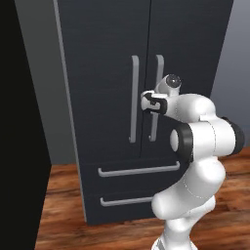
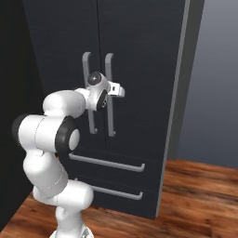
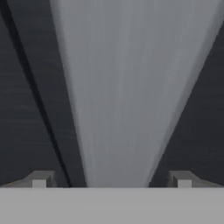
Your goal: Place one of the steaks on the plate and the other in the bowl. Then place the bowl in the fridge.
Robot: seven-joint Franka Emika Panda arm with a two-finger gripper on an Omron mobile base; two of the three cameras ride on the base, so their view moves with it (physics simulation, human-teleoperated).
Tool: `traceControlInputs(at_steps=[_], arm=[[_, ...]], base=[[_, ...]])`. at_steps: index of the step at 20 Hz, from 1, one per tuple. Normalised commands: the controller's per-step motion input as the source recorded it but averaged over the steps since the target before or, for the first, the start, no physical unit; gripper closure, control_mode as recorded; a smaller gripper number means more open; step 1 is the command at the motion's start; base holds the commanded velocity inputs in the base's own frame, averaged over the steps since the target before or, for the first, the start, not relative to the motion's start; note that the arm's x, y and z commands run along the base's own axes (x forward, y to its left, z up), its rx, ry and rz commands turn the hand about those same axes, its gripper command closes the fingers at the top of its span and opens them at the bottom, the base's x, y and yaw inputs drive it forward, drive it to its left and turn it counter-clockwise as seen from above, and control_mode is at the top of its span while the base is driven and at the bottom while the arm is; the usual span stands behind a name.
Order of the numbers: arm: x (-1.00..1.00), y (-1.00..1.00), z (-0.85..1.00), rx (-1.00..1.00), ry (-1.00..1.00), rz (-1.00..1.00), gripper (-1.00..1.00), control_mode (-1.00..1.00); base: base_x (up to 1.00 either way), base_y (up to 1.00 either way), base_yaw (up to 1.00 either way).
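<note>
Gripper [image 3: 111, 180] sat at the fridge [image 1: 102, 44] with fingers spread wide around the right door handle [image 3: 118, 87], probably to pull it.

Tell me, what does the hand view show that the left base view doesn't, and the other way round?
The hand view shows the two fingertips standing wide apart on either side of a silver door handle, seen very close. The left base view shows most of the dark fridge, both long door handles, two drawers with bar handles, the wooden floor and the white arm. Both show the fridge door, a handle on it and the open gripper at that handle.
</note>
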Motion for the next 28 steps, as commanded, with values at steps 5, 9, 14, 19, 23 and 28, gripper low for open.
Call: traceControlInputs(at_steps=[5,9,14,19,23,28], arm=[[0.67,0.0,-0.2,0.0,0.0,0.0,-1.0,-1.0],[0.73,0.0,-0.24,0.0,0.0,0.0,1.0,-1.0],[0.16,-0.69,-0.11,0.12,0.06,-0.05,1.0,-1.0],[-0.86,-1.0,-0.02,0.28,0.11,-0.11,1.0,-1.0],[-1.0,-1.0,0.0,0.3,0.03,-0.1,1.0,-1.0],[-1.0,-1.0,0.0,0.28,-0.01,-0.01,1.0,-1.0]], base=[[0.0,0.0,0.0],[0.0,0.0,0.0],[0.0,0.0,0.0],[0.0,0.0,0.0],[0.0,0.0,0.0],[0.0,0.0,0.0]])
